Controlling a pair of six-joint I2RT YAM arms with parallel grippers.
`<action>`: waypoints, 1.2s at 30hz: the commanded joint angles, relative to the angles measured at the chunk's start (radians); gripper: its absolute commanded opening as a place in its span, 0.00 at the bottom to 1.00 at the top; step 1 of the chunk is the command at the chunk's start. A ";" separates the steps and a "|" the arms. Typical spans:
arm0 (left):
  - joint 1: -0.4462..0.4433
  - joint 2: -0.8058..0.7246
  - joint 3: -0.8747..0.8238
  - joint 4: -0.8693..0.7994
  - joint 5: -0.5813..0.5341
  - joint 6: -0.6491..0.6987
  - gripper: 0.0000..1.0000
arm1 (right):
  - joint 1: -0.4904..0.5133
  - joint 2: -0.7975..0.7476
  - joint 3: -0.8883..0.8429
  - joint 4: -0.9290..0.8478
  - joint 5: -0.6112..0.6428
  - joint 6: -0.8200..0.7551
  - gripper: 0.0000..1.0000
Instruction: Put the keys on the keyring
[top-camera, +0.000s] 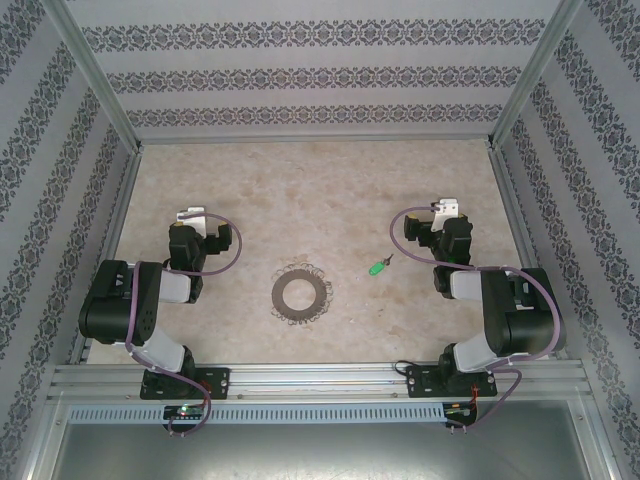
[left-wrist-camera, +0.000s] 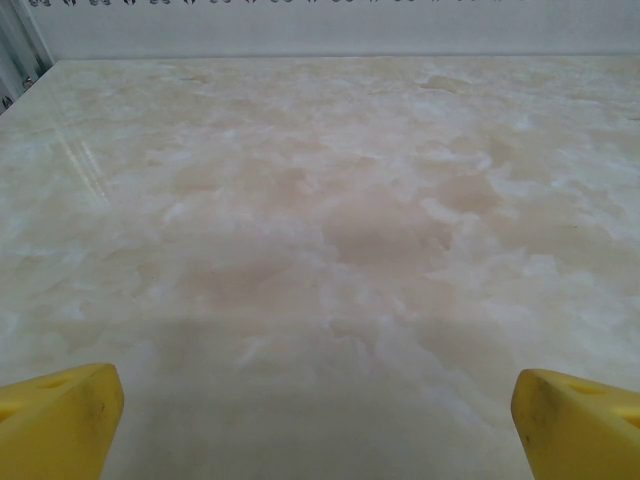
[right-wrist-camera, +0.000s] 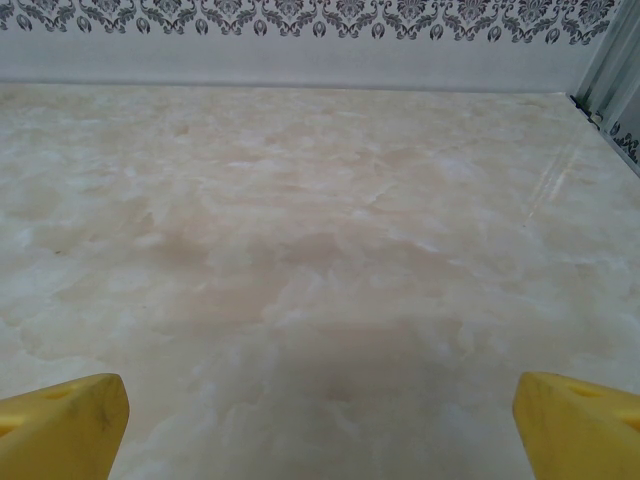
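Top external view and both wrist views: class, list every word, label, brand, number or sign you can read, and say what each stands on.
None can be read.
The green-headed key and the keyring show no marking legible at this size.
The wallpaper carries ornamental floral bands, no letters.
The marbled tabletop is unmarked.

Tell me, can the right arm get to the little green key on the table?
Probably yes. The key lies on the table just beside the right arm, nothing between them, and the right gripper is open and empty. It faces the far wall, though, so it must turn first.
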 joint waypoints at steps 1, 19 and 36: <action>-0.006 -0.001 0.018 -0.012 -0.001 0.019 1.00 | -0.002 0.010 -0.004 0.032 -0.010 0.023 0.98; -0.004 -0.001 0.019 -0.016 0.003 0.019 1.00 | -0.001 0.011 -0.003 0.030 -0.007 0.020 0.98; -0.006 -0.108 0.019 -0.110 0.004 0.021 1.00 | 0.124 -0.151 0.076 -0.243 0.185 -0.071 0.98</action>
